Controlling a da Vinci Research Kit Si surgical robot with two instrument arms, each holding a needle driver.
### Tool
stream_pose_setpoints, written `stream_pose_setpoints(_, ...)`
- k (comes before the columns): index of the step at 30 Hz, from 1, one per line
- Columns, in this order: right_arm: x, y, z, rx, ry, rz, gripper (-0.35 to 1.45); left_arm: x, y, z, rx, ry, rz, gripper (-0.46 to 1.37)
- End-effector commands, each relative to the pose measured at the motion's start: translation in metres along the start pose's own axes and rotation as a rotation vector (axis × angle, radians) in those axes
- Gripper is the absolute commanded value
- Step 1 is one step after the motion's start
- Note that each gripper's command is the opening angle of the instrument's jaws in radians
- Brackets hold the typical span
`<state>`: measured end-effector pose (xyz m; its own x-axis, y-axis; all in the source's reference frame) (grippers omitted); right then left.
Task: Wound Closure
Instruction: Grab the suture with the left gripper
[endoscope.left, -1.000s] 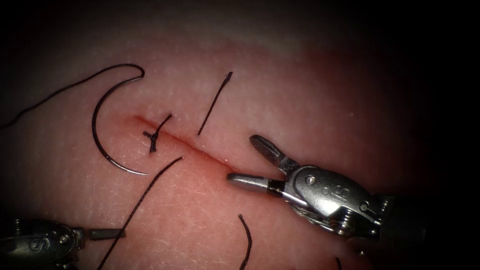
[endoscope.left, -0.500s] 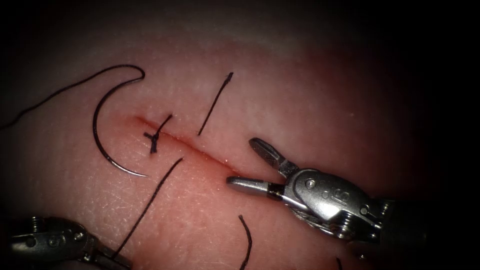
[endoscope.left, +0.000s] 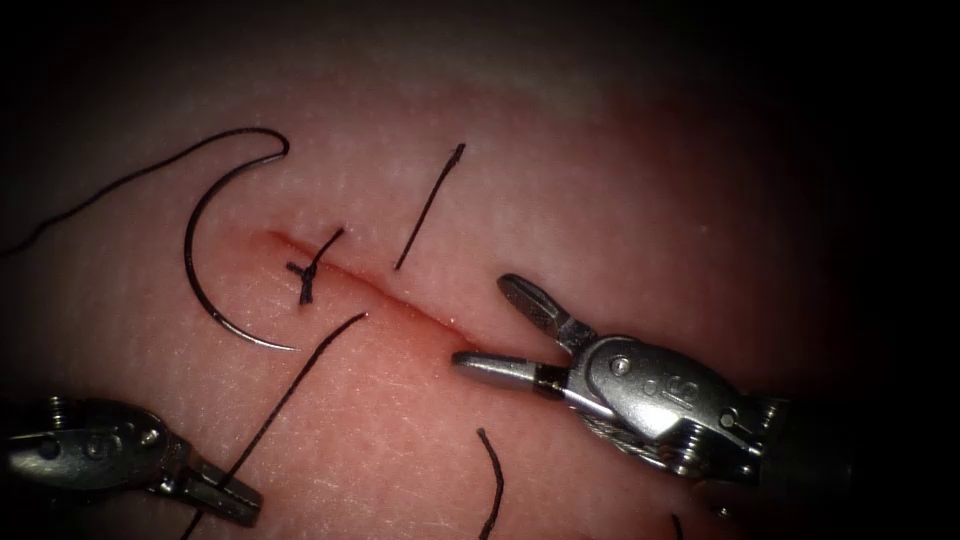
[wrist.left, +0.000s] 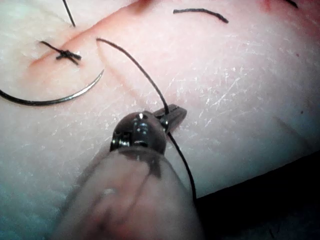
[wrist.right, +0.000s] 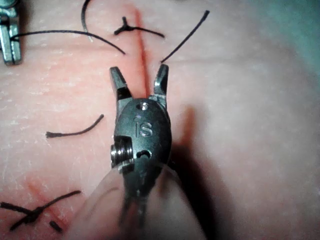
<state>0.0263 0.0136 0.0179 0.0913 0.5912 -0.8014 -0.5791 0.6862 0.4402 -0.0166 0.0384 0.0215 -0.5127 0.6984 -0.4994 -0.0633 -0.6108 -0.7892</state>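
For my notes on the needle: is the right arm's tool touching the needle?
Apart. In the endoscope view the right tool is over the cut, while the needle lies free on the tissue, left of the cut.

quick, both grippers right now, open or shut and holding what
Left gripper: shut on the thread, left of the cut.
Right gripper: open, holding nothing, over the cut.

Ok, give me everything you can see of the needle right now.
The needle is a thin, dark, curved piece of metal lying free on the tissue, left of the cut. No claw holds it. Its arc bulges left; the sharp tip points right, below the tied stitch. Its upper end joins the thread, which trails off left. It does not look driven into the tissue. The left wrist view shows it as a shiny grey curve.
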Motion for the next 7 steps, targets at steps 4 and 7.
stream_pose_setpoints(4,0.0000,-0.0001,0.0000,0.000,0.000,0.000,0.85,0.0002,-0.0003,0.0000,-0.013,0.003,-0.001,-0.35)
stream_pose_setpoints(7,0.0000,-0.0001,0.0000,0.000,0.000,0.001,0.85,0.0002,-0.0002,0.0000,-0.013,0.003,0.005,-0.35)
